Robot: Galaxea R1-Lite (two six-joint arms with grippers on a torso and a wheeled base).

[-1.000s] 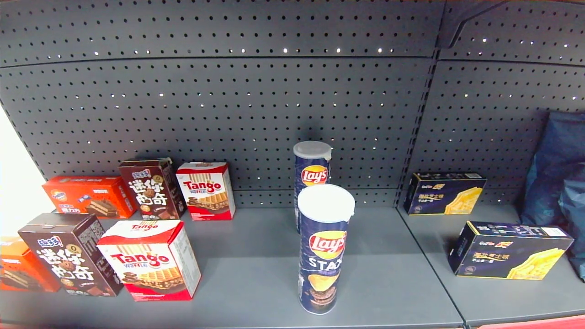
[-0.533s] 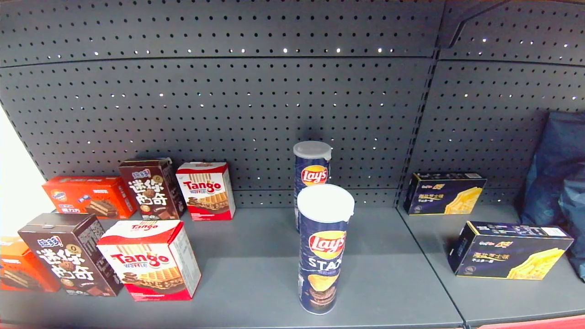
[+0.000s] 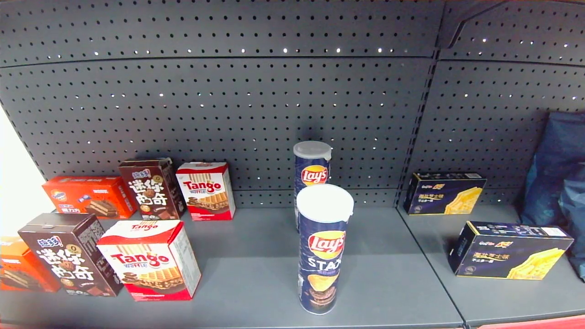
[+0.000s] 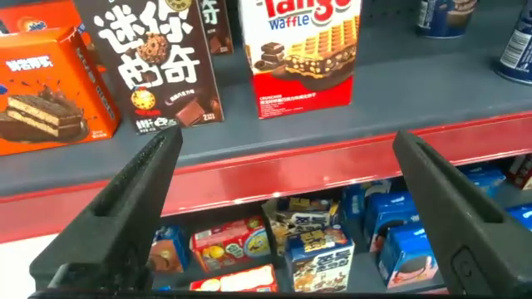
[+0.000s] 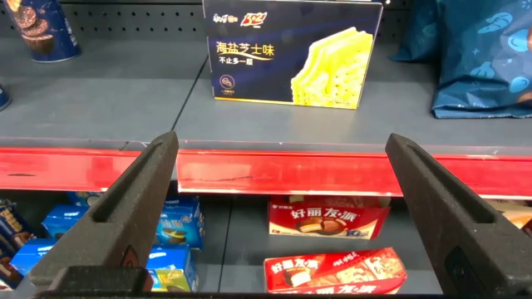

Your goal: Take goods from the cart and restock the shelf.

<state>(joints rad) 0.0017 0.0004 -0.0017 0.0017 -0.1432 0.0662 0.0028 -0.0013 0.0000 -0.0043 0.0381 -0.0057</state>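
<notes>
stocking under way. the dark grey metal shelf carries a tall navy crisp tube with white lid at the front, a second navy tube behind it, a red-and-white wafer box to the left and a navy-and-yellow cracker box to the right. left gripper and right gripper both gape wide and empty, low before the red shelf edge. judged: more goods are yet to be fetched.

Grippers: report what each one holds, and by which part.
Nothing is held. The left gripper and the right gripper both stand open, with nothing gripped between their fingers.
</notes>
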